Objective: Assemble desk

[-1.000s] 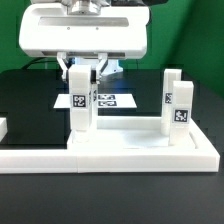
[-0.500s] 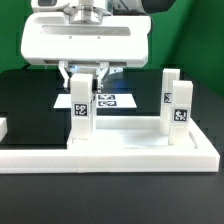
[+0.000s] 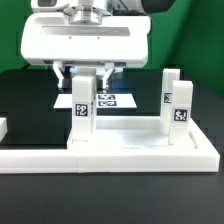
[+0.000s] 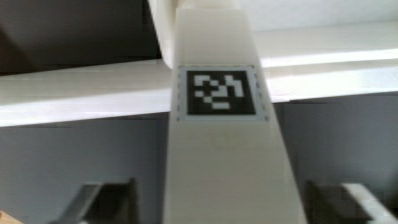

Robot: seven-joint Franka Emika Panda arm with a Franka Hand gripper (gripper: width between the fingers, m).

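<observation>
The tool (image 3: 83, 80) straddles a leg (image 3: 81, 115) with its jaws spread wide — in the wrist view both fingers stand clear of the leg's sides. The leg stands upright on the tabletop (image 3: 140, 152), directly beneath the tool. If it isn't fully seated, lifting away could brush it and topple it — a second leg (image 3: 176, 108) stands well apart.

1. The white square-section plastic leg (image 3: 81, 110) standing between the jaws looks smooth and matt, with a faint sheen along its edges; the wrist view shows its face (image 4: 221, 150) even around a square tag.
2. Its black-and-white square tag (image 4: 221, 91) is flat and matt, like printed paper.
3. The broad white plastic tabletop slab (image 3: 130, 152) below the jaws is smooth and dull.
4. The black table surface (image 3: 30, 105) behind looks matt.
5. The grey gripper fingers (image 4: 98, 200) appear dull, slightly blurred.
</observation>
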